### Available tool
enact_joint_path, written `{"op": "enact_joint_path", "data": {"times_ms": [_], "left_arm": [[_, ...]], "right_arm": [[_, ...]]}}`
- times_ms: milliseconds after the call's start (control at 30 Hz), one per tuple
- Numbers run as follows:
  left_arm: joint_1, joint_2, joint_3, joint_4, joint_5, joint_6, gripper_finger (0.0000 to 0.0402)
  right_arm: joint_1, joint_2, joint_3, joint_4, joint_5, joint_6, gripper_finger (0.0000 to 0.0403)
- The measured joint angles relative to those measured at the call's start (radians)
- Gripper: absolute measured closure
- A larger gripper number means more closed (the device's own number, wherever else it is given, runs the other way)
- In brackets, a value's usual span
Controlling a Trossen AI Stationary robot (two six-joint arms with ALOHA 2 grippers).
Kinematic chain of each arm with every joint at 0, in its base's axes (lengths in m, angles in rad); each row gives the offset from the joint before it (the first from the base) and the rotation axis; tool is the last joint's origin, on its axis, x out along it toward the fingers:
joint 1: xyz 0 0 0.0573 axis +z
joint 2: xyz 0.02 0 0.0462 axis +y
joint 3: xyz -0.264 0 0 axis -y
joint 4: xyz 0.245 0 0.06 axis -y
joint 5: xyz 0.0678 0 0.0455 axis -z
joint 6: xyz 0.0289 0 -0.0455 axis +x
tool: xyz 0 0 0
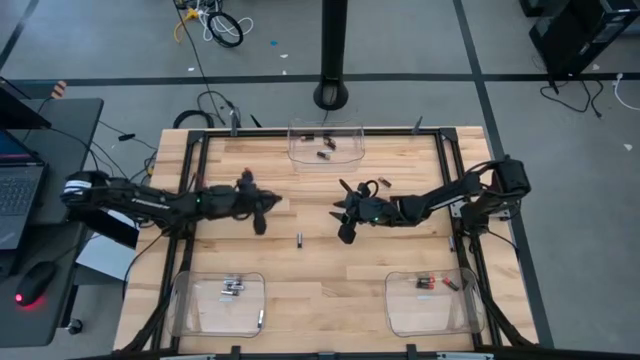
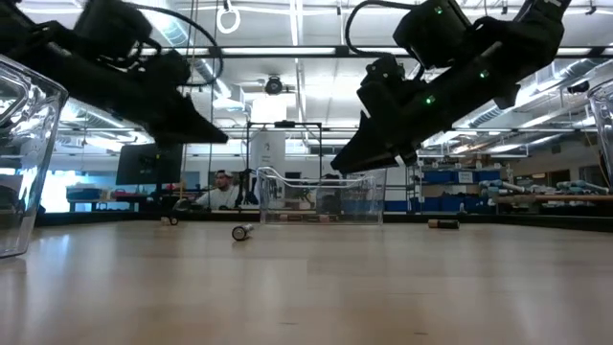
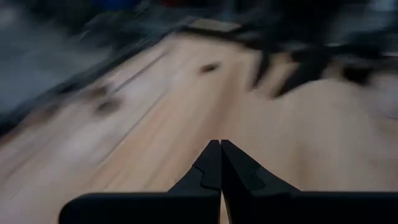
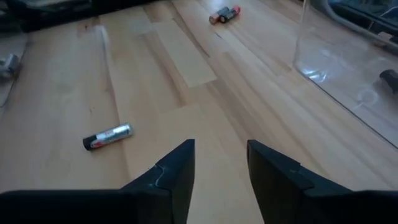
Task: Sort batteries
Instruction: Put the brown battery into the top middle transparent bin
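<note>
Both dark grippers are held above the light wooden slatted table (image 1: 320, 290), and loose batteries lie on its surface and in clear bins.

The right gripper (image 1: 346, 232) is seen near the table's middle with its two black fingers (image 4: 177, 171) parted and nothing between them. A silvery-grey cylindrical battery (image 4: 108, 137) is seen lying on the bare wood just ahead of it, apart from the fingers. A black battery with red and copper ends (image 4: 224, 14) is seen farther off, near the clear plastic bin (image 1: 326, 141) at the far edge, in which small dark cells are visible. The left gripper (image 1: 260, 222) is held left of centre, its fingers (image 3: 208, 171) pressed together and empty. Further cells are seen in the two near clear bins (image 1: 218, 305) (image 1: 432, 302).
</note>
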Motion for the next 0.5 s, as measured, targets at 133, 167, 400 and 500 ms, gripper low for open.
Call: {"op": "enact_joint_path", "data": {"times_ms": [133,167,400,500], "left_arm": [[0.077,0.000,0.104,-0.315,-0.086,-0.123,0.0396],[0.102,0.001,0.133,-0.406,-0.089,-0.144,0.0396],[0.294,0.001,0.243,-0.881,-0.207,-0.263,0.0396],[0.399,0.019,0.240,-0.939,-0.217,-0.274,0.0396]], "right_arm": [[0.000,-0.005,0.000,0.010,0.000,0.000,0.0245],[0.000,-0.006,0.000,0.010,0.000,0.000,0.0245],[0.003,-0.006,0.000,0.006,0.000,0.000,0.0246],[0.003,-0.006,0.000,0.006,0.000,0.000,0.0247]]}}
